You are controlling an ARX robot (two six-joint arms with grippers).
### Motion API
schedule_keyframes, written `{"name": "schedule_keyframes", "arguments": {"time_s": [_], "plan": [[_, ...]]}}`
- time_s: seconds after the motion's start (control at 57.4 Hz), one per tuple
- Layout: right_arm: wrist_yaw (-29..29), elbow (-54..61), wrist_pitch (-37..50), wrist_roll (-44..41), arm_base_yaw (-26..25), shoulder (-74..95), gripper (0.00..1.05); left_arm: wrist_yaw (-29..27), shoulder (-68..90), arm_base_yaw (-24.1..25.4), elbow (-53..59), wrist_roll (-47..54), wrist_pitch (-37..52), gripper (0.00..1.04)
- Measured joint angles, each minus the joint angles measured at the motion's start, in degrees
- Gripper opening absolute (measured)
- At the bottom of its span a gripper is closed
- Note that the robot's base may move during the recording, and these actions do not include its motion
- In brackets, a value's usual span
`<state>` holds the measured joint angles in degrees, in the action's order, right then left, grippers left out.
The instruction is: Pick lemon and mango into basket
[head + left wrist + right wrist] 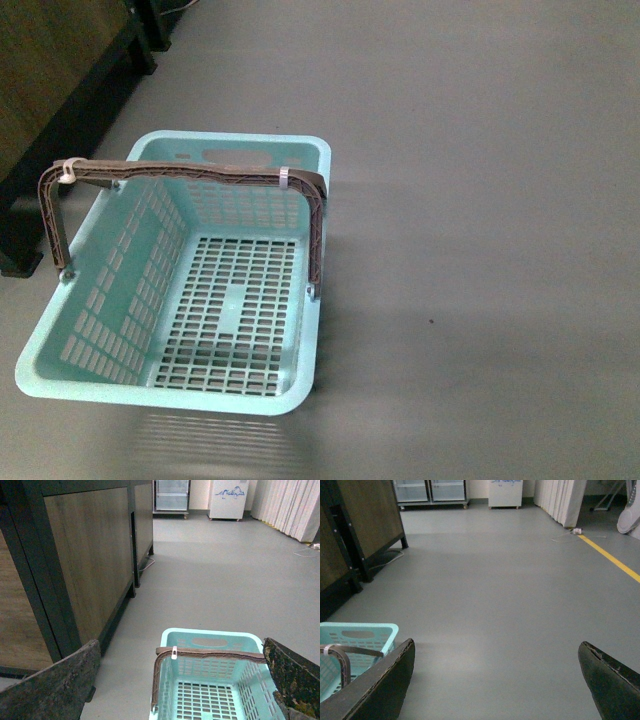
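The basket [240,300] stands on the grey floor [480,250], left of the middle of the front view and near a wooden cabinet [50,70] with a dark frame. It is light turquoise, with slotted walls and a slotted bottom that shows through from end to end. Its brown ribbed handle [200,172] stands upright and arches from one long side to the other. Two small white clips [70,170] sit on the handle, one near each bend.

In the left wrist view, the left gripper [181,644] is spread wide with nothing between its two dark, worn fingers [55,690]. The basket [210,642] lies below and between them, with the handle [215,653] across it. The cabinet [85,555] runs along one side. Far down the room are a glass-door cooler [171,495], a white chest [227,497] with a blue picture on it, and pale curtains [295,505].

In the right wrist view, the right gripper [496,644] is also wide apart and holds nothing, with bare floor between its fingers [610,680]. A corner of the basket [360,632] shows just beside one finger, partly hidden behind it. A yellow line [615,560] crosses the floor on the far side.
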<state>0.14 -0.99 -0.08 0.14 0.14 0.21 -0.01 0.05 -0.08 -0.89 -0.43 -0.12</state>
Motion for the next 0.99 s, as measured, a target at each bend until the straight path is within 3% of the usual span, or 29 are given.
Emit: {"name": "schedule_keyframes", "arguments": {"time_s": [0.4,0.47,0.54,0.644,0.714,0.993], "plan": [[0.0,0.0,0.0,0.02,0.0,0.0,0.96,-0.26,0.11,-0.04,-0.04,-0.22,-0.11,0.98],[0.0,0.0,0.0,0.0,-0.02,0.0,0.96,-7.65,8.92,-2.89,-6.14,-9.01,-14.69,0.98],[-0.02,0.0,0.0,0.0,0.0,0.0,0.96,-6.49,16.61,-3.23,-9.31,-17.81,-18.53,0.98],[-0.02,0.0,0.0,0.02,0.0,0.0,0.96,2.21,29.03,-0.57,-13.35,-33.09,-8.83,0.98],[-0.02,0.0,0.0,0.02,0.0,0.0,0.96,5.11,35.52,0.26,-14.1,-40.52,-2.56,0.98],[0.0,0.0,0.0,0.02,0.0,0.0,0.96,-0.15,72.89,-4.31,-17.11,-64.48,24.04,0.98]]}}
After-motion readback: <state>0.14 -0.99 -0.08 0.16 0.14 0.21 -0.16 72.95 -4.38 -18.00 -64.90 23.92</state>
